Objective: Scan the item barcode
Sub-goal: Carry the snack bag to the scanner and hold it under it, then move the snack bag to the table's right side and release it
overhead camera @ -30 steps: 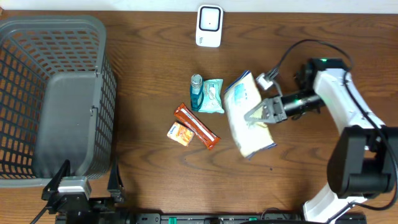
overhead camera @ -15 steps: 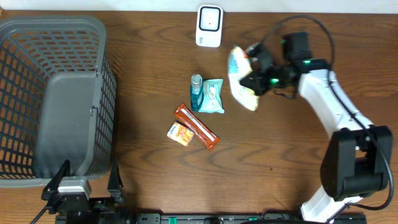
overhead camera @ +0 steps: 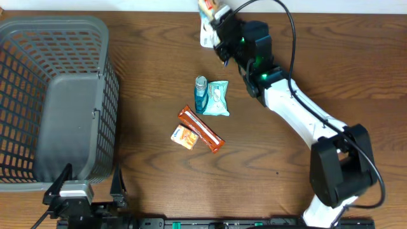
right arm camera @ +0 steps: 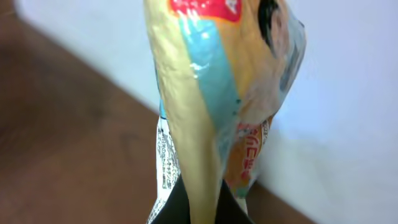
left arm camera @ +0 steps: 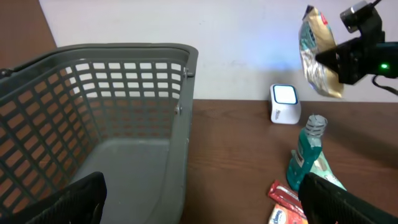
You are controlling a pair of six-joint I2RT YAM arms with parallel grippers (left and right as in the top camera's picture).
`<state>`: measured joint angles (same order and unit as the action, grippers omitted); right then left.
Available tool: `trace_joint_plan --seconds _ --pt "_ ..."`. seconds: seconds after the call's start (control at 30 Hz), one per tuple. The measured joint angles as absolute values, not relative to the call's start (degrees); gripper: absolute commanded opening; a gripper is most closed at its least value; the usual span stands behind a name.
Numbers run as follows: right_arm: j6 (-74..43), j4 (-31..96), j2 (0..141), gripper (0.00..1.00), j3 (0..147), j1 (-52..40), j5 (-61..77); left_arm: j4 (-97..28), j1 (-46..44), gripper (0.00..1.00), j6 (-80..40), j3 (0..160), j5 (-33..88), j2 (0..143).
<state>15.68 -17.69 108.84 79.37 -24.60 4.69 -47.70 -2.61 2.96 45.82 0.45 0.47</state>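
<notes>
Now, R fingers [right arm camera: 171,211] pinching snack bag [right arm camera: 217,93] near scanner [left arm camera: 285,103], print unreadable, L fingers [left arm camera: 81,199] spread.

grey mesh basket [overhead camera: 57,25], orange bar [overhead camera: 201,130], yellow-teal packet [right arm camera: 205,93]

scanner [overhead camera: 205,37] mostly hidden under right hand [overhead camera: 220,23], snack bag [overhead camera: 208,7] cut by top edge overhead, its print blurred at right wrist

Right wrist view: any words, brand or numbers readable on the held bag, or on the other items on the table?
snack bag: red and black print near its lower edge, too blurred to read.
orange bar, small orange packet, teal packet: print too small to read.
scanner: no text visible.
</notes>
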Motion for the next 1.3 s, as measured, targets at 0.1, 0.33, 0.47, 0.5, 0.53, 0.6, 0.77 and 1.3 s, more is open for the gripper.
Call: trace_joint_plan --seconds 0.1,0.33,0.47,0.5,0.53,0.6,0.77,1.3 --pt "15.7 -19.0 113.9 0.01 83.9 -24.4 3.1 -47.7 -2.6 0.98 3.0 45.8 0.6 0.5" --pt "15.7 -13.6 131.5 0.01 103.9 -24.4 0.3 -47.7 -2.6 0.98 3.0 45.8 0.6 0.5" --pt "15.8 -9.3 139.5 0.01 115.0 -24.4 -1.8 -47.7 -2.6 0.98 3.0 45.8 0.6 0.5" --pt "16.1 -8.1 140.6 0.01 116.9 -24.4 -2.2 -47.8 -2.6 0.98 3.0 45.8 0.6 0.5" --pt "16.7 -7.4 142.1 0.01 119.2 -24.5 -2.9 -47.7 -2.6 0.98 3.0 45.8 0.8 0.5" --pt "17.1 -6.9 142.4 0.01 119.6 -24.7 -3.6 -47.7 -2.6 0.98 3.0 45.8 0.8 0.5" --pt "17.4 -5.8 142.5 0.01 120.2 -24.9 -5.0 -47.7 -2.6 0.98 3.0 45.8 0.8 0.5" --pt "17.8 34.4 131.5 0.01 121.1 -16.9 -34.8 -47.7 -2.6 0.98 3.0 45.8 0.8 0.5"
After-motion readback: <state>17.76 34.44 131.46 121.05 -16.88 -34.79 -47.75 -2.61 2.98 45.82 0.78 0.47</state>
